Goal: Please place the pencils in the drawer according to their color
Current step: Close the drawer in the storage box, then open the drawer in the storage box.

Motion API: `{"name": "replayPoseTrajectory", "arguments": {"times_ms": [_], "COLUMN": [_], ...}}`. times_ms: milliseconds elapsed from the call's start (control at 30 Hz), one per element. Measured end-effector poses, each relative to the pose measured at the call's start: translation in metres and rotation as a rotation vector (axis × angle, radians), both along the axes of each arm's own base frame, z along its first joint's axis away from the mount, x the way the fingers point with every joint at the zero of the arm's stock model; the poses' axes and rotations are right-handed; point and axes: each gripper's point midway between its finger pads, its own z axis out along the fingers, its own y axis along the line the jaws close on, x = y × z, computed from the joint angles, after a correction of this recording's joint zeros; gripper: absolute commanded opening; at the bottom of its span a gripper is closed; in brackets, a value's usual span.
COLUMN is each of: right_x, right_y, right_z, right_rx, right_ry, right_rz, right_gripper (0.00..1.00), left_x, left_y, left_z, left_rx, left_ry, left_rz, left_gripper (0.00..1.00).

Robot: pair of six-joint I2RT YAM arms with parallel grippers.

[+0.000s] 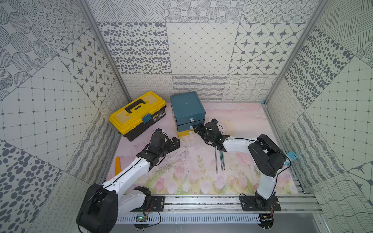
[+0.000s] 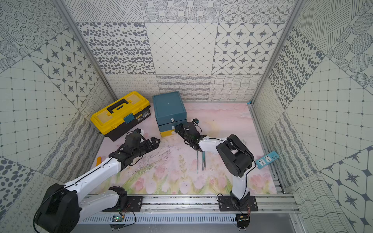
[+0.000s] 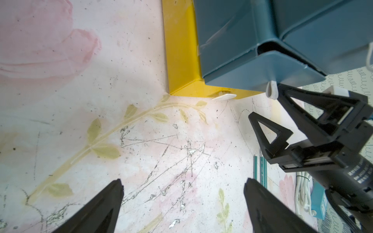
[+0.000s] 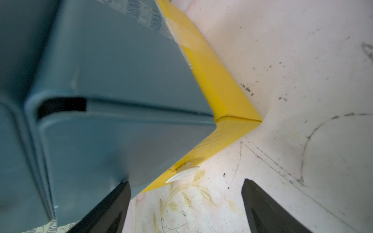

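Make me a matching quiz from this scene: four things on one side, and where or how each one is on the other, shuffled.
1 toolbox
2 pencils
3 left hand
4 right hand

A open, at the white tab of the drawer
B lid shut, beside the drawer
C open, over bare mat
D side by side on the mat

Pairs: 1-B, 2-D, 3-C, 4-A

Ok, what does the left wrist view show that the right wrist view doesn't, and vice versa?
Only the left wrist: the right tool seen whole, open beside the middle drawer's white tab, and teal pencils lying on the mat. Only the right wrist: the opposite flank of the drawer unit. Both: the blue drawer fronts, the yellow lowest drawer and its white tab.
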Motion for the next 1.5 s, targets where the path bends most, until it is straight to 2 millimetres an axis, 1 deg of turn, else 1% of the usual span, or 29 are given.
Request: {"name": "replayPoseTrajectory", "arguments": {"times_ms": [133, 467, 600, 800, 933, 1100, 1200, 1500], "right_x": [0.005, 0.005, 0.003, -0.007, -0.016, -0.017, -0.018, -0.013], "right_y": [0.001, 0.006, 0.005, -0.001, -0.002, 0.007, 0.013, 0.028], "right_z": [0.0, -0.002, -0.002, -0.019, -0.027, -0.035, -0.047, -0.039], "right_rx": [0.021, 0.052, 0.077, 0.095, 0.11, 0.156, 0.171, 0.225], "right_ry": [-0.005, 0.005, -0.004, 0.019, 0.031, 0.033, 0.047, 0.019], "right_rz": [-0.005, 0.001, -0.003, -0.012, -0.004, 0.02, 0.036, 0.067], "right_gripper": [0.92, 0.92, 0.91, 0.86, 0.81, 0.73, 0.7, 0.68], "left_x": [0.0, -0.001, -0.001, -0.001, -0.001, -0.001, -0.001, -0.002], "left_y": [-0.001, -0.003, -0.004, -0.003, -0.003, -0.003, -0.003, -0.002], "left_z": [0.0, 0.0, 0.001, 0.002, 0.004, 0.004, 0.004, 0.006], "left_rx": [-0.004, -0.017, -0.018, -0.019, -0.02, -0.019, -0.019, -0.015], "left_ry": [0.001, 0.005, 0.006, 0.001, -0.005, -0.008, -0.008, -0.013], "left_rz": [-0.003, -0.012, -0.013, -0.013, -0.013, -0.012, -0.011, -0.011], "left_gripper": [0.99, 0.99, 0.99, 0.99, 0.99, 0.99, 0.99, 0.99]}}
